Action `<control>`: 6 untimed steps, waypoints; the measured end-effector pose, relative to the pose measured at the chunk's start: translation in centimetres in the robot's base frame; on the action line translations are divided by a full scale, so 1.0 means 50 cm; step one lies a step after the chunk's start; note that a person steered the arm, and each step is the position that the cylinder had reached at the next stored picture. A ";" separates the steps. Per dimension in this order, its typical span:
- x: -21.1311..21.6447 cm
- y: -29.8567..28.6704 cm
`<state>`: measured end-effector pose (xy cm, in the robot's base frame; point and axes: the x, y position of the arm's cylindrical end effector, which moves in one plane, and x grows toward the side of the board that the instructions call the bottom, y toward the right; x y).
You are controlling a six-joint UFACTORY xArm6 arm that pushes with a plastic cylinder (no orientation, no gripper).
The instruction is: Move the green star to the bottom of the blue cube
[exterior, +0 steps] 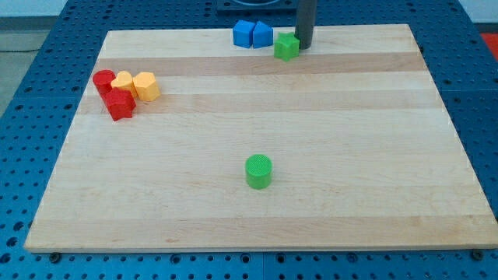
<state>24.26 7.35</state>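
Observation:
The green star (285, 47) lies near the view's top edge of the wooden board (257, 218), just right of two blue blocks. The blue cube (262, 34) is the left one of the pair; another blue block (243, 33) touches its right side. The star sits slightly lower than and to the right of the cube, the other blue block between them. My tip (303, 44) is right against the star's upper right side.
A green cylinder (258, 171) stands in the lower middle. At the left is a cluster: a red cylinder (103, 80), a red block (119, 103), and two yellow blocks (124, 82) (145, 85).

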 end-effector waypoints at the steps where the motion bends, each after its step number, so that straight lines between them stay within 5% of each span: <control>1: 0.000 -0.025; 4: 0.030 0.003; 6: 0.038 -0.090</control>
<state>26.14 2.83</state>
